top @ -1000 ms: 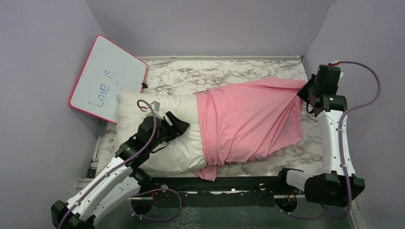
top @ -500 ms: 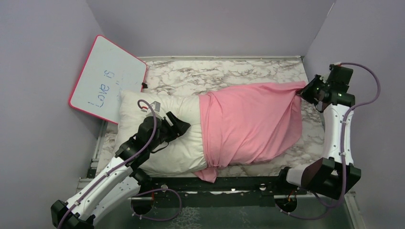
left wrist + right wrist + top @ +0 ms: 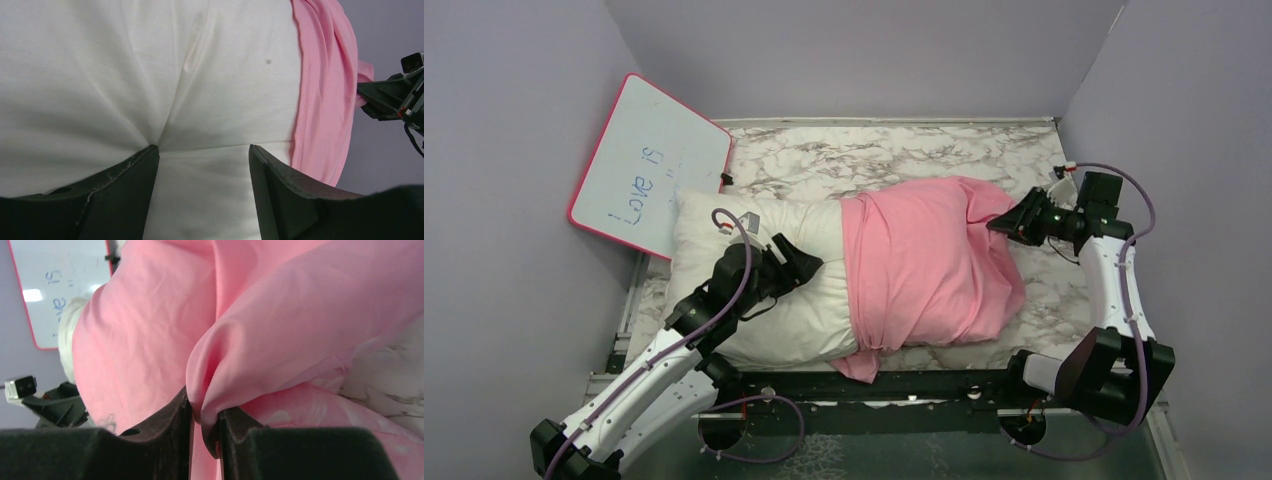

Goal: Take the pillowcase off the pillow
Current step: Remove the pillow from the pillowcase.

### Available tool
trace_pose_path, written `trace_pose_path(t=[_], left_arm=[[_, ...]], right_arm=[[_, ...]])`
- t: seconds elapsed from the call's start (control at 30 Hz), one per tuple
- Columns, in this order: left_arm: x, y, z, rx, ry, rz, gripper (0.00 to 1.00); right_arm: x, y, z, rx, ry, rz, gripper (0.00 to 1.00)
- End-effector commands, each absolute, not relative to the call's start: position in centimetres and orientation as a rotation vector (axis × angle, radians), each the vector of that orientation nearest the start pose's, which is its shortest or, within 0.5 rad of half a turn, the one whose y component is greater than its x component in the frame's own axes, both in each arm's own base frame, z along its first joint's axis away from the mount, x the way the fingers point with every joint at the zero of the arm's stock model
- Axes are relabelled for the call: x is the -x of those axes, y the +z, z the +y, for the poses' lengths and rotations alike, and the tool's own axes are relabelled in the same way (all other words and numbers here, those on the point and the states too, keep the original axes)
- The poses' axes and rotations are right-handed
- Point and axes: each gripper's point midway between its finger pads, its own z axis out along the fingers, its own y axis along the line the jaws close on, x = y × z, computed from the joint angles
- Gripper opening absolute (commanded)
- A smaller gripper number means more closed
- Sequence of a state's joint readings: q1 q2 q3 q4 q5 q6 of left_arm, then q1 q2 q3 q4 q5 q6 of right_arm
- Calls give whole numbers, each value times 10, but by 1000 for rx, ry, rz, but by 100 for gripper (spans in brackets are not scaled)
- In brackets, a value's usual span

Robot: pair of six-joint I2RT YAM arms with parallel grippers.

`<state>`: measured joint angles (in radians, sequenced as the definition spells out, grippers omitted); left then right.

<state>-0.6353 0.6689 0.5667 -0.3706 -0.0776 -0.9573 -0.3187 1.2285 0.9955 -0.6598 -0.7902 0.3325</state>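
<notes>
Reading "Love is": whiteboard (image 3: 649,165); pillowcase (image 3: 929,265) half-on pillow (image 3: 692,240).

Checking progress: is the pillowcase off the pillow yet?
Still partly on: the pillowcase covers the right half of the pillow; its left half is bare.

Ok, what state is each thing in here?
pillow: lying flat, left part bare
pillowcase: partly on, covering pillow's right part
left hand: open, fingertips pressed into pillow
right hand: shut on a pillowcase fold
whiteboard: propped up at an angle, written on
</notes>
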Motion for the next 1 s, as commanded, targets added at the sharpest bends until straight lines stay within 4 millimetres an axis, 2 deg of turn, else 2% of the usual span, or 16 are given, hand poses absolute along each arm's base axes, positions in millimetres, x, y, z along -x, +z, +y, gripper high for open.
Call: trace_pose_path(t=[0.0,0.17,0.27,0.4,0.47,0.5,0.53,0.57,0.6,0.67,0.73,0.87,0.97], left_arm=[[-180,109,-151,408,-638,2395,71],[-179,107,-152,404,-644,2401,71],[-178,106,-153,401,-652,2404,72],[-178,106,-156,383,-662,2414,72],[-178,106,-157,380,-665,2417,71],[-178,106,-157,380,-667,2417,72],[-177,107,-157,382,-672,2413,72],[-177,107,-157,385,-677,2410,72],[-176,108,-156,386,-680,2406,72],[-176,108,-156,391,-686,2399,71],[-175,107,-155,393,-686,2396,72],[-174,103,-153,393,-673,2403,72],[-174,100,-148,407,-637,2407,72]], right_arm=[[-283,202,72,-287,1135,2246,28],[-264,189,89,-226,1171,2276,55],[-259,188,108,-146,1201,2302,70],[-259,182,130,-82,1180,2363,73],[-263,177,131,-100,1159,2378,67],[-266,175,128,-117,1120,2381,59],[-271,173,121,-153,1051,2387,47],[-277,171,111,-204,959,2394,32],[-283,170,100,-252,857,2396,21],[-294,175,77,-327,672,2377,13],[-306,189,51,-410,493,2320,2],[-319,221,1,-555,178,2200,1],[-327,247,-24,-624,47,2105,1]])
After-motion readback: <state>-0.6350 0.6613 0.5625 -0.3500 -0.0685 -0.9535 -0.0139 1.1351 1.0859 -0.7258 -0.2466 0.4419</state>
